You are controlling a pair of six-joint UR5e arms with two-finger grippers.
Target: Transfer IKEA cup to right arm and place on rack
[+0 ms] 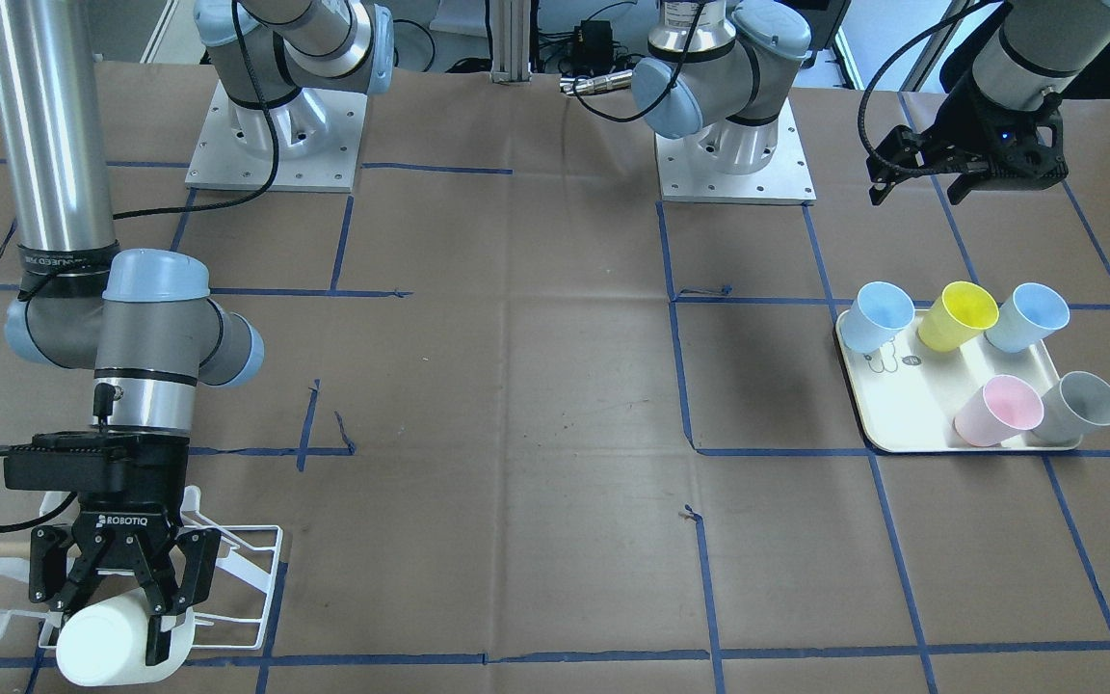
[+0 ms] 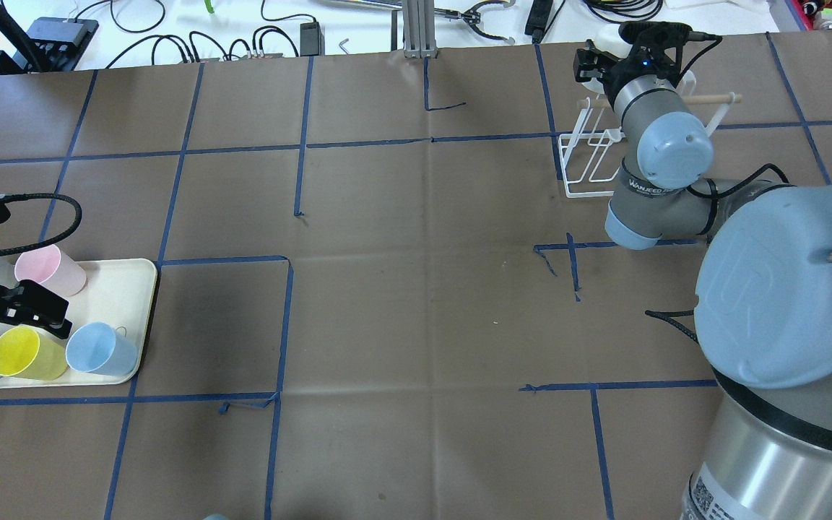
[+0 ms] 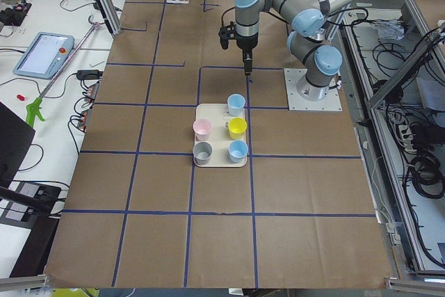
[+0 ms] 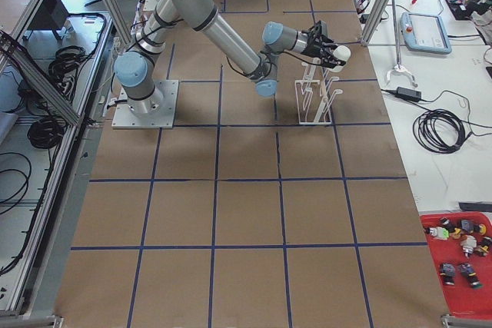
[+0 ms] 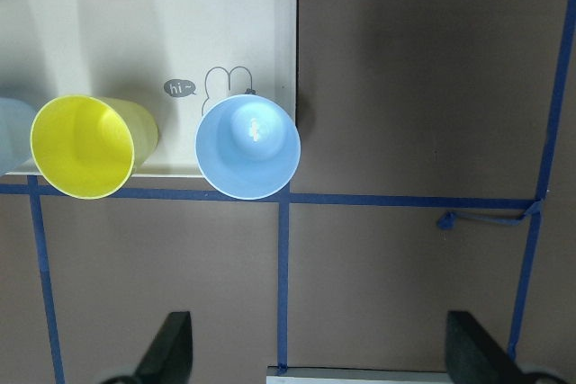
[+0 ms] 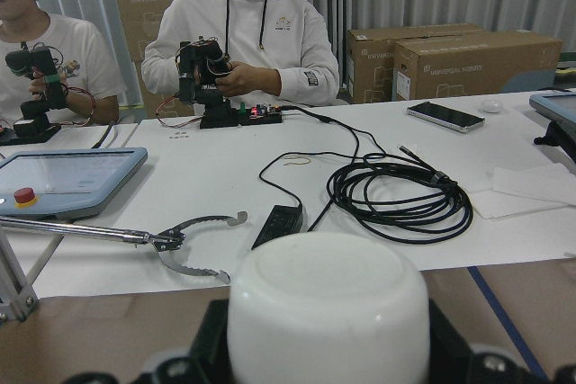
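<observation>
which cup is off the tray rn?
The white cup, the only one gripped, held in the right gripper at the rack. The pink cup, grey cup, yellow cup and two blue cups stand on the tray.

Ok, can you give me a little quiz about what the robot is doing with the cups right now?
1. True or false: the right gripper is shut on a white cup, close to the rack.
2. How many cups stand on the tray?
3. Pick one. The left gripper is: A) squeezing a yellow cup, B) open and holding nothing, C) lying flat on the table.

Key: 1 true. 2 five. 3 B.
</observation>
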